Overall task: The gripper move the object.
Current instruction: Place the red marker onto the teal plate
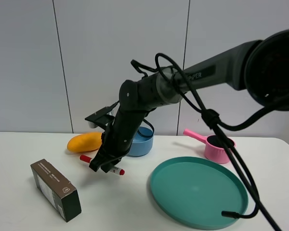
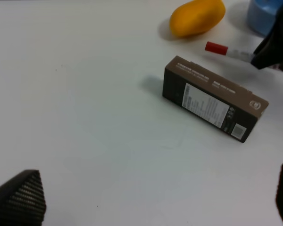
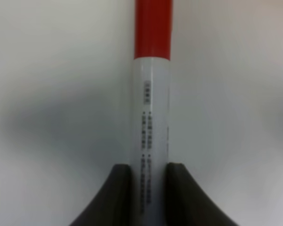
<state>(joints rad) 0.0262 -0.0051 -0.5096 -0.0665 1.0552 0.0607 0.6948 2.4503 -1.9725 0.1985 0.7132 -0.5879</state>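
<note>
Marker pen (image 3: 151, 117) on or just above worktop (image 1: 135, 202), between mango (image 1: 85, 142) and brown box (image 1: 55, 188). Right gripper (image 1: 105, 166) jaws clamped across white barrel, long axis crosswise, red cap protruding. Left gripper (image 2: 151, 207) jaws apart, farther off.

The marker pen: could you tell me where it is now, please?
In the exterior high view the marker pen is left of centre, in front of the orange mango and right of the brown box, gripped by the right gripper.

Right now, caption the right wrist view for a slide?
Right tool clamped on the white barrel of a red-capped marker.
</note>
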